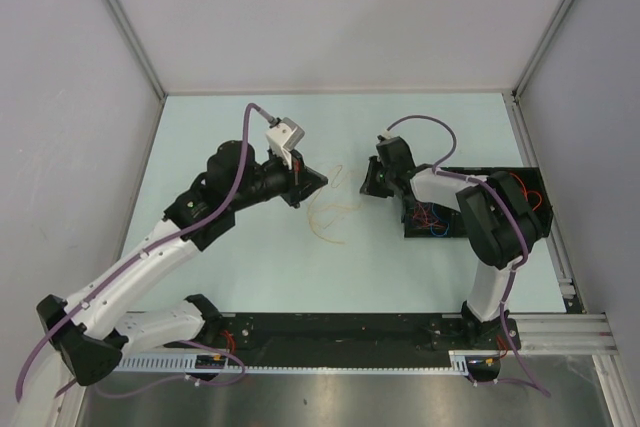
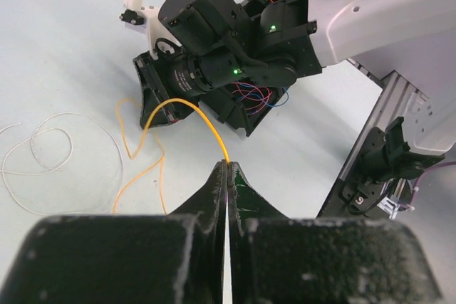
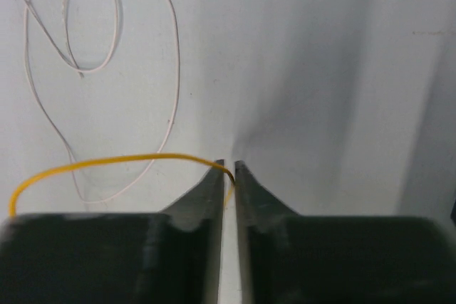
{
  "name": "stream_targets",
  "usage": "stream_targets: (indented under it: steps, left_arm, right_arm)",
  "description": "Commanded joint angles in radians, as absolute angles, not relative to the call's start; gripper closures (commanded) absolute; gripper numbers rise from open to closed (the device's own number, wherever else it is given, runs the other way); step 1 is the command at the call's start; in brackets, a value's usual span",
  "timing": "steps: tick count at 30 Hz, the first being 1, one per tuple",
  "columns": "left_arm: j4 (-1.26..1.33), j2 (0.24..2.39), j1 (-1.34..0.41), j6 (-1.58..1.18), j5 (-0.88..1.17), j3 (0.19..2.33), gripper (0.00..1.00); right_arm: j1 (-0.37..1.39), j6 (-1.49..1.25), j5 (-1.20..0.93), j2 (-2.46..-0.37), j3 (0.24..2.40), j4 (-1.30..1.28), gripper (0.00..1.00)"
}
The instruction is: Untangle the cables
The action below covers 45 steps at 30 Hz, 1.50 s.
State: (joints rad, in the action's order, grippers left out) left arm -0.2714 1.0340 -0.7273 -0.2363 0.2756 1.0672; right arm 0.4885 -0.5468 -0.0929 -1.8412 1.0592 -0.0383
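An orange cable [image 2: 226,154] arcs from the tips of my left gripper [image 2: 228,165], which is shut on its end. It runs across to my right gripper [image 3: 228,166]. There the orange cable [image 3: 128,157] bends into the narrow slit between the nearly closed jaws. A pale pink cable [image 3: 177,69] lies in loose loops on the table beside it. From above, the left gripper [image 1: 312,181] and right gripper [image 1: 366,187] face each other over the cables [image 1: 335,209]. Thin red and blue wires [image 1: 435,219] lie under the right arm.
A black tray [image 1: 530,182] sits under the right arm at the table's right side. An aluminium rail [image 1: 565,267] runs along the right edge. Grey enclosure walls stand at the back and sides. A black bar [image 1: 340,327] spans the near edge.
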Motion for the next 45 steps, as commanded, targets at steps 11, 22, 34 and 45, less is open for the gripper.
stream_targets:
  steps: [11, 22, 34, 45]
  left_arm:
    - [-0.184, 1.104, -0.729, -0.276, 0.300, 1.077, 1.00]
    - [-0.192, 1.420, -0.879, -0.296, 0.337, 1.500, 1.00]
    - [-0.011, 1.799, -0.959, -0.383, 0.508, 1.903, 1.00]
    - [0.149, 2.115, -1.019, -0.469, 0.543, 2.152, 1.00]
  right_arm:
    - [0.468, -0.549, -0.098, -1.559, 1.127, -0.178, 1.00]
    - [0.330, -0.555, -0.166, -1.172, 1.314, -0.468, 1.00]
    - [0.100, -0.482, -0.091, -0.976, 1.414, -0.690, 1.00]
    - [0.055, -0.429, 0.178, -0.874, 1.361, -0.802, 1.00]
